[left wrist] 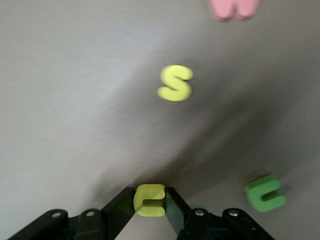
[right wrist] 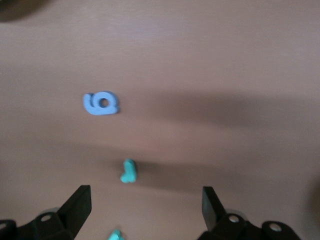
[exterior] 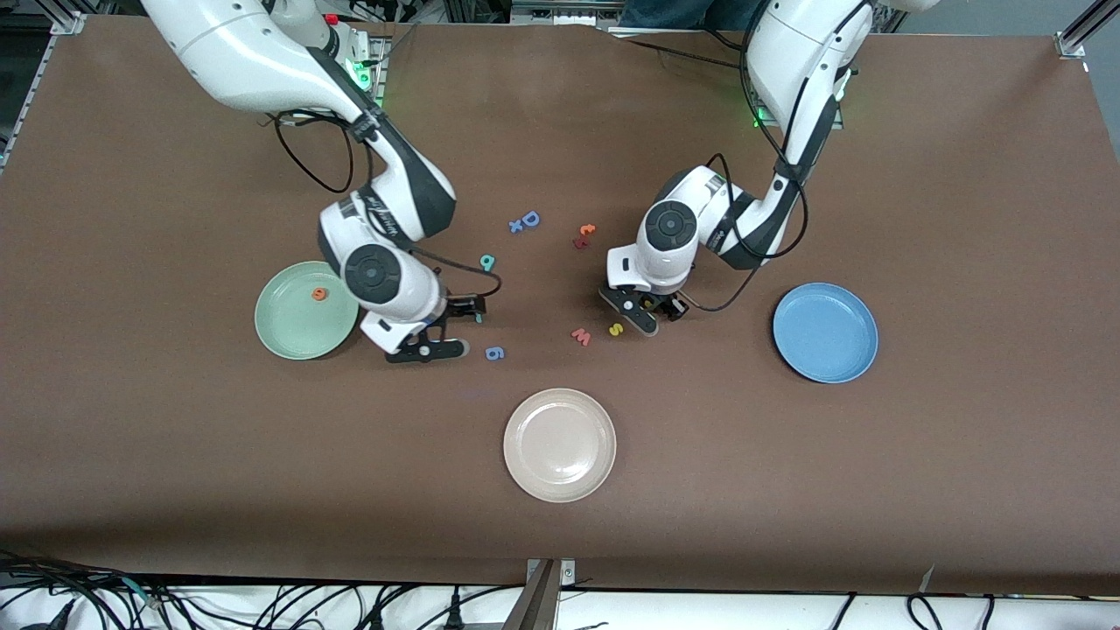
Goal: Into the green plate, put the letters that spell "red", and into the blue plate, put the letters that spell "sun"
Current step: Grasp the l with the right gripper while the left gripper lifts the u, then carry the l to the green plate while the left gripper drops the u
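Observation:
My left gripper (left wrist: 149, 194) is shut on a yellow "u"/"n" letter (left wrist: 149, 202), low over the table (exterior: 654, 317). A yellow "s" (left wrist: 176, 83) (exterior: 616, 330) lies just ahead of it and a dark green "u"/"n" letter (left wrist: 265, 193) beside it. Beside the green plate (exterior: 293, 328), my right gripper (right wrist: 146, 197) (exterior: 471, 328) is open over a teal "r" (right wrist: 129, 171) (exterior: 478, 318). An orange "e" (exterior: 320, 294) lies in that plate. The teal "d" (exterior: 487, 262) lies farther from the front camera than the right gripper. The blue plate (exterior: 825, 337) holds nothing.
A beige plate (exterior: 559, 444) sits nearest the front camera. A blue "6" (exterior: 494, 353) (right wrist: 101, 103) lies just past the right gripper's tips. A pink "w" (exterior: 581, 336) (left wrist: 234, 7) lies beside the "s". A blue "D" (exterior: 529, 219) and small orange and red letters (exterior: 584, 236) lie toward the robots.

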Controlling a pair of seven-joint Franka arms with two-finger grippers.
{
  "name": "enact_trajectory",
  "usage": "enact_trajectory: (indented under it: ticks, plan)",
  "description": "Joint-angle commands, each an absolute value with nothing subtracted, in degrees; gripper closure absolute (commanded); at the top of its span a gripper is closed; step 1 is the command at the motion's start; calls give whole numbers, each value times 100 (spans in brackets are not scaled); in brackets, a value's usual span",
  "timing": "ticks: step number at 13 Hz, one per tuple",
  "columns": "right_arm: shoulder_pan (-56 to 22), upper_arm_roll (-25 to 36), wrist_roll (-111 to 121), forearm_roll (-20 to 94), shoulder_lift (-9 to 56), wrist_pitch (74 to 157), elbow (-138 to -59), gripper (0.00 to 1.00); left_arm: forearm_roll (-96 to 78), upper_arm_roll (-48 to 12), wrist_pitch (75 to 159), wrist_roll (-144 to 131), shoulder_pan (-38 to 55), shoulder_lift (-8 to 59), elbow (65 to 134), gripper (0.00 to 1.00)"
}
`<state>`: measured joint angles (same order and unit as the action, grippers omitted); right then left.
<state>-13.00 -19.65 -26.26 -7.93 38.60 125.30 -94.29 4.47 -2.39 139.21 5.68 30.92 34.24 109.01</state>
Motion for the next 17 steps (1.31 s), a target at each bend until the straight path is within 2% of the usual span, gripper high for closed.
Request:
enact_trajectory:
  ticks: [1,3,6,10,13,17]
  plan:
    - [-1406,-1951,-2646,-967,4095,12674,-9272,49,467,-246,13606,1210,2630,3007,10951,77]
    - [-1564,-1951,-2654,-949,4244,12971,-9333,53,3,-246,13273,1904,2208,2831,10942,74]
    - [-1573,-1942,-2663,-949,4263,13314,-9649,53,-79,-237,12895,2346,1531,2637,10951,71]
    - [-1529,-1925,-2646,-1002,4263,13482,-9817,57,-18,-229,12771,2854,845,2637,11021,70]
    - [-1512,-1916,-2646,-1011,4263,13474,-9914,69,18,-229,12779,3119,388,2777,11048,70]
    - [-1512,-1907,-2610,-1002,4228,13465,-9932,100,44,-220,13015,3120,352,3084,11004,64]
